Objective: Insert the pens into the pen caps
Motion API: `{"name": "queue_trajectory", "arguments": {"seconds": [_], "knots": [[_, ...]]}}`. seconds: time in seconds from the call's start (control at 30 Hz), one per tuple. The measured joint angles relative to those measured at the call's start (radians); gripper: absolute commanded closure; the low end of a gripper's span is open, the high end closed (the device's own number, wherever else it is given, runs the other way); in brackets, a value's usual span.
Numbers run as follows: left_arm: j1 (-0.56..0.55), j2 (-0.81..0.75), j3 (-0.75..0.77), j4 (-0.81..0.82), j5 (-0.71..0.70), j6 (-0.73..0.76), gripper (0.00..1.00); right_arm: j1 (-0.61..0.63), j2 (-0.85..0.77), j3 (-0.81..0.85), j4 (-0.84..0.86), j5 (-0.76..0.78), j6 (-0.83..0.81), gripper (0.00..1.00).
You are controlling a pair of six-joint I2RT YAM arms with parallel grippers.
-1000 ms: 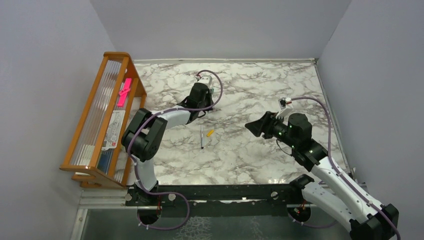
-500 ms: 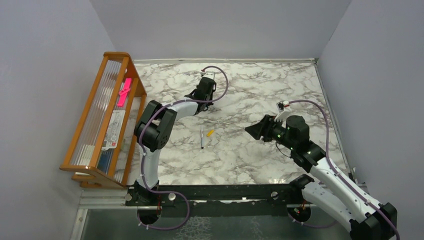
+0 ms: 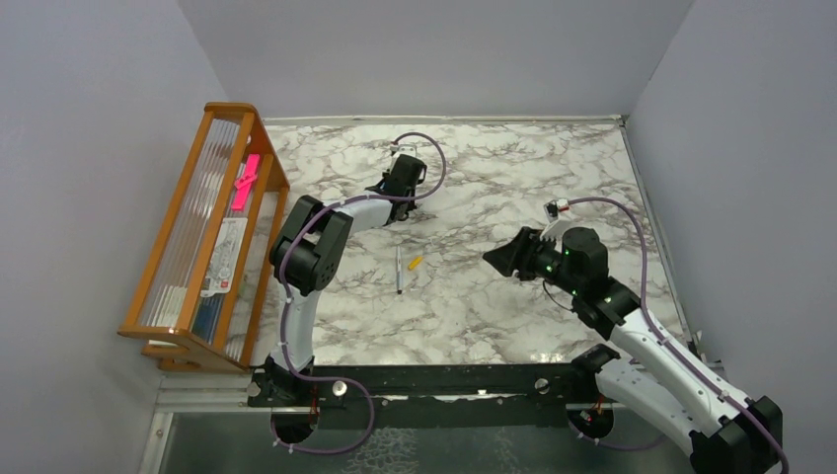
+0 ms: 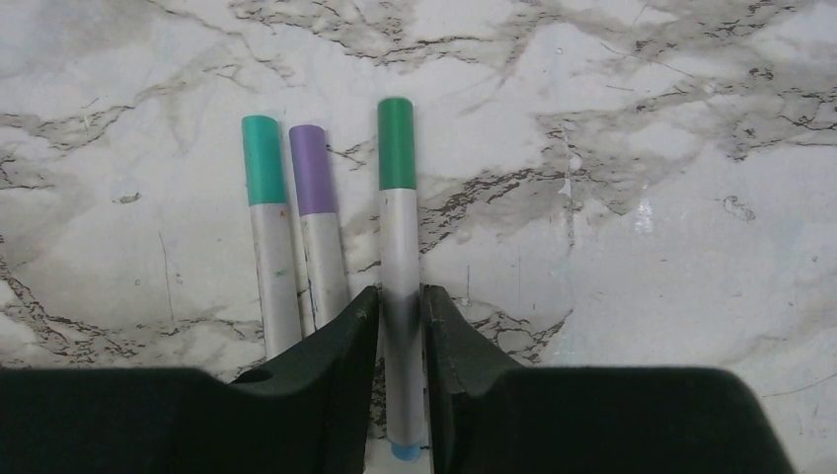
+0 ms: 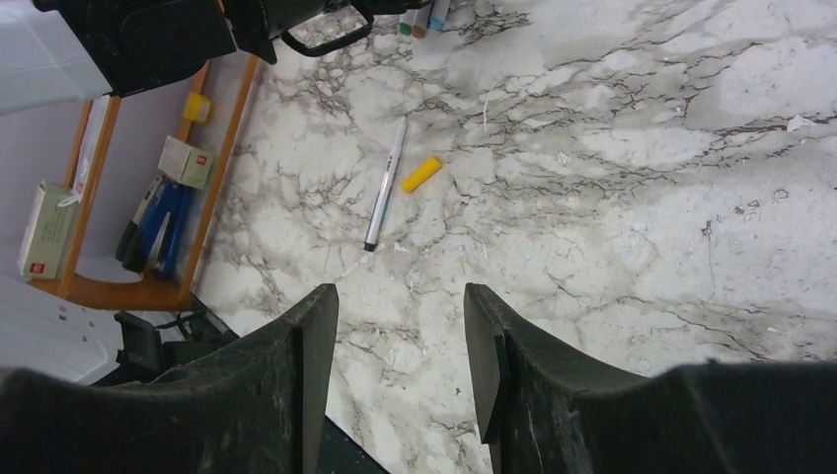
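Filling the middle of the top view, the marble table (image 3: pixel 513 178) carries every object of the task. A wooden rack (image 3: pixel 178 247) stands along its left edge.

The left arm (image 3: pixel 326 232) reaches to the far middle of the table, while the right arm (image 3: pixel 632 326) hangs over the right half.

The left gripper (image 4: pixel 400 296) has its fingers narrow, one on each side of the grey barrel of the green-capped pen (image 4: pixel 399 247). Whether they press the barrel or merely flank it cannot be told. The right gripper (image 5: pixel 400 296) stands wide and holds nothing.

Just left of the green-capped pen lie the purple-capped pen (image 4: pixel 321 247) and the teal-capped pen (image 4: pixel 271 257), the two side by side and parallel to it. Near the table's centre lies the uncapped pen (image 5: pixel 385 188). The yellow-orange cap (image 5: pixel 421 175) sits just beside it, apart from it.

Hazards, as a judgement:
- If the left fingers lift before they have fully let go, the round barrel could be dragged or rolled into its two capped neighbours.
- The right fingers, descending wide, could knock the small cap away.
- A thin barrel lying flat on smooth marble may skid rather than seat between the fingers.
- A tilted grasp would bring the tip to the cap mouth off-axis.

On the rack, the small box (image 5: pixel 184 161) and the pale carton (image 5: pixel 44 227) bear red marks. The writing on them is too small to read.
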Motion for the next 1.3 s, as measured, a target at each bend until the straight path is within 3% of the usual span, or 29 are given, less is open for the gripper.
{"name": "queue_trajectory", "arguments": {"seconds": [0.27, 0.4, 0.53, 0.57, 0.67, 0.8, 0.97, 1.13, 1.3], "knots": [[0.003, -0.001, 0.0, 0.004, 0.013, -0.005, 0.67, 0.0, 0.007, -0.011, 0.001, -0.004, -0.001, 0.51], [0.004, -0.019, -0.003, -0.001, 0.036, -0.005, 0.67, 0.0, 0.026, -0.013, 0.01, -0.008, -0.02, 0.64], [0.004, -0.1, -0.007, -0.023, 0.082, -0.003, 0.62, 0.005, 0.116, -0.012, 0.027, -0.018, -0.059, 0.64], [0.004, -0.126, -0.008, -0.028, 0.091, -0.004, 0.59, 0.013, 0.15, -0.011, 0.029, -0.014, -0.068, 0.64], [0.004, -0.264, -0.04, -0.039, 0.12, -0.01, 0.34, 0.091, 0.262, 0.017, 0.021, 0.038, -0.1, 0.56], [0.004, -0.472, -0.148, -0.021, 0.133, -0.044, 0.24, 0.245, 0.468, 0.156, 0.002, 0.143, -0.137, 0.48], [0.026, -0.705, -0.374, -0.016, 0.105, -0.124, 0.19, 0.385, 0.754, 0.434, -0.02, 0.274, -0.17, 0.47], [0.072, -0.797, -0.48, -0.122, 0.034, -0.211, 0.17, 0.447, 0.988, 0.682, -0.05, 0.361, -0.179, 0.48], [0.082, -0.886, -0.513, -0.208, -0.028, -0.266, 0.17, 0.467, 1.149, 0.804, -0.083, 0.418, -0.181, 0.5]]}}
